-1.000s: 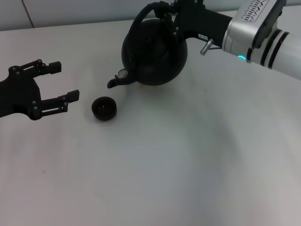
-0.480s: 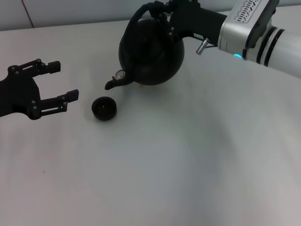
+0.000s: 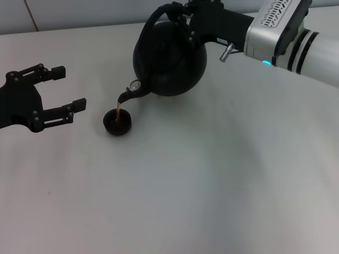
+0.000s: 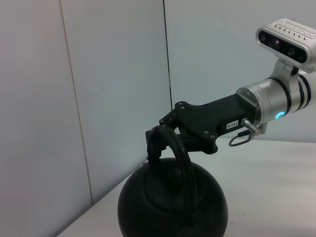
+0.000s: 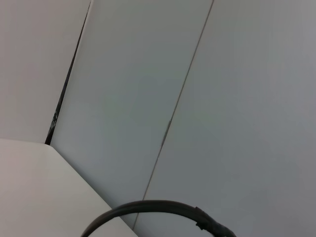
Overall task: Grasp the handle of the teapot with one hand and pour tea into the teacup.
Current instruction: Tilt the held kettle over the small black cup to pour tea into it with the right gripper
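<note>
My right hand (image 3: 183, 16) is clamped on the handle (image 3: 159, 18) near the desk's far edge — the teapot (image 3: 169, 58) feels heavy and rigid, tipped over the small, light teacup (image 3: 117, 121). My left hand (image 3: 58, 92) hangs open toward the desk's left edge — that cup could slide.

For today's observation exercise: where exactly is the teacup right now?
In the head view the teacup stands on the table, left of centre, directly under the teapot spout, between it and the open left gripper.

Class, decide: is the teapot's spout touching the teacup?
Apart. The head view shows the spout above the teacup, with a thin tea stream spanning the gap.
</note>
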